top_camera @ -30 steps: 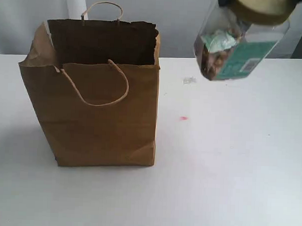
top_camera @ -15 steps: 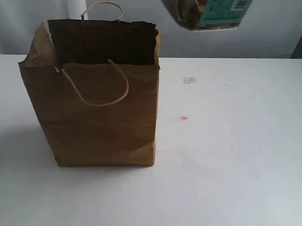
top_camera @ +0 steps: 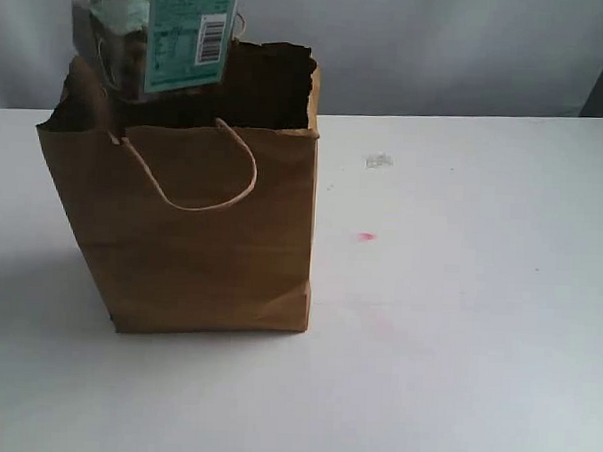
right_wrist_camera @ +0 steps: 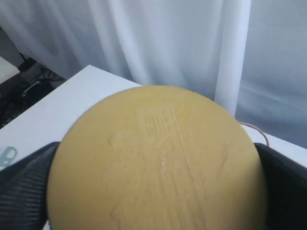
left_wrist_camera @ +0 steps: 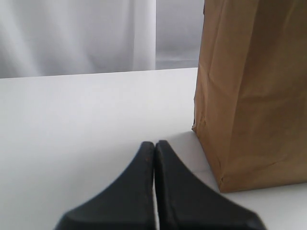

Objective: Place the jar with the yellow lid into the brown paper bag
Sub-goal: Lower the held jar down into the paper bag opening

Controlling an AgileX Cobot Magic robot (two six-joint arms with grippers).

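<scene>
The clear yellow-lidded jar (top_camera: 155,34) with its teal barcode label hangs upright above the left part of the brown paper bag's (top_camera: 196,231) open top, its base about level with the torn rim. Its mustard-yellow lid (right_wrist_camera: 156,165) fills the right wrist view, with black fingers (right_wrist_camera: 26,191) pressed on both sides: the right gripper is shut on the jar. That gripper itself is out of the exterior view. The left gripper (left_wrist_camera: 154,143) rests low over the white table, its fingers pressed together and holding nothing, beside the bag (left_wrist_camera: 252,91).
The white table (top_camera: 459,293) carries a small pink mark (top_camera: 366,236) and a faint smudge (top_camera: 378,160) to the right of the bag. White curtains (left_wrist_camera: 76,33) hang behind the table.
The jar has travelled from the upper right leftwards across the view and now hangs over the bag's left side, turned upright. The bag has not moved.
</scene>
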